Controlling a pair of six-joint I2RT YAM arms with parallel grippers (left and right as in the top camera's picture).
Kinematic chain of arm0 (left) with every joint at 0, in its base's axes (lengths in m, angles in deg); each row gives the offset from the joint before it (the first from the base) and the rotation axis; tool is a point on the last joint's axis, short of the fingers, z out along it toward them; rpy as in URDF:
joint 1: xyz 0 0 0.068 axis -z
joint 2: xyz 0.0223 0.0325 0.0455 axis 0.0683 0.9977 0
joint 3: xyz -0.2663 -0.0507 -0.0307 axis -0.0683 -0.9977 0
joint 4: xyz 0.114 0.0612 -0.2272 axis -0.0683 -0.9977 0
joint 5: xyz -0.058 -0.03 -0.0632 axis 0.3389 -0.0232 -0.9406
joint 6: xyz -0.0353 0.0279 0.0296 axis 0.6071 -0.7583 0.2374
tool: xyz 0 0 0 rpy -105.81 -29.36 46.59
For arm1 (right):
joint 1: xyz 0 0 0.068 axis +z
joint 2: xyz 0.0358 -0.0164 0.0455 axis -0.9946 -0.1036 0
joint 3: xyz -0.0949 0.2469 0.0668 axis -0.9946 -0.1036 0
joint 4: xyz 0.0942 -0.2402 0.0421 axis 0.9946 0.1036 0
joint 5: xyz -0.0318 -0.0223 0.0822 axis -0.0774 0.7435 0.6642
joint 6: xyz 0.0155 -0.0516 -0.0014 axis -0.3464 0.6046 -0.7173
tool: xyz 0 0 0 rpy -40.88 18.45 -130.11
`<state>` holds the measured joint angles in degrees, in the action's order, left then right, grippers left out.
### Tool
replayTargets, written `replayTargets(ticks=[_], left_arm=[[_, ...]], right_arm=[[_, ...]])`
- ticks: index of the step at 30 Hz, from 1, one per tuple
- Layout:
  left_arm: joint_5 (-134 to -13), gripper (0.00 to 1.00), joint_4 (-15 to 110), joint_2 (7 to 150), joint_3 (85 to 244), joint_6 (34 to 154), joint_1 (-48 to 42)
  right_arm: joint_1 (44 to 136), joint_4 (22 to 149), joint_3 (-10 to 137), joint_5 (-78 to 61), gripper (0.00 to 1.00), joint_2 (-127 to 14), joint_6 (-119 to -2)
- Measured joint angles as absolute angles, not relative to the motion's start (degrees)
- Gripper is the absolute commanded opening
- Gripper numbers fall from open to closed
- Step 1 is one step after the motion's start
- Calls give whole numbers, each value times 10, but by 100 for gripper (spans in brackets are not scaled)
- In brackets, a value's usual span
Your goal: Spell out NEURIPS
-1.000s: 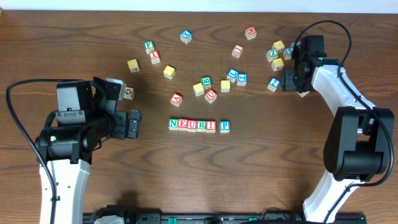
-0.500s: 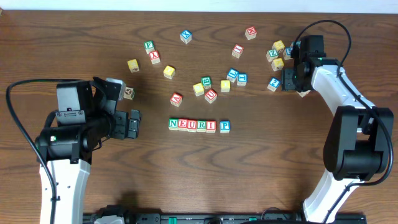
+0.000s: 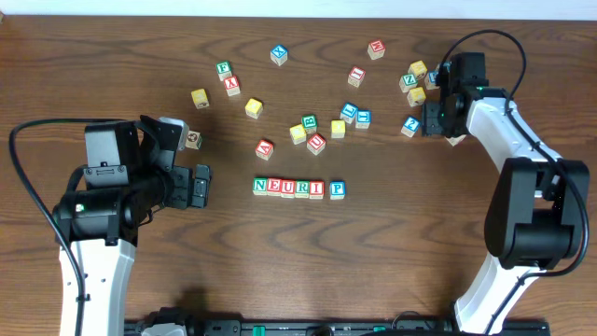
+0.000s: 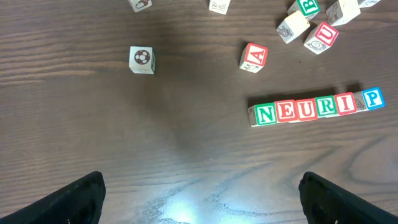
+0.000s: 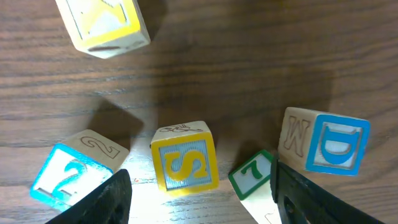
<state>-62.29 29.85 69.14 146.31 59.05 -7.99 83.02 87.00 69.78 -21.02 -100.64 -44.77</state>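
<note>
The lettered row (image 3: 298, 188) reads N, E, U, R, I, P, with the P a sliver apart from the I and bare wood just right of it. Left of the row the left hand (image 3: 199, 186) hovers, spread wide and holding nothing, with open wood between it and the N. Well to the row's upper right, the right hand (image 5: 199, 193) is spread astride the S cube (image 5: 185, 163) without touching it. A 7 cube (image 5: 249, 174) sits just beside the S, and a 2 cube (image 5: 71, 177) is on the other side. Loose cubes (image 3: 308, 131) scatter beyond the row. The surface (image 3: 280, 271) is dark wood grain, with a pale strip (image 3: 298, 6) along its far edge.
</note>
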Motion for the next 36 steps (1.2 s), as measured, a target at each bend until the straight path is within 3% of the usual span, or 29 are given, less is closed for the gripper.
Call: replayTargets(ticks=[36], left_arm=[[-623, 98, 299, 691, 1463, 591, -80]], right_arm=[[831, 872, 699, -215, 65, -1011, -447]])
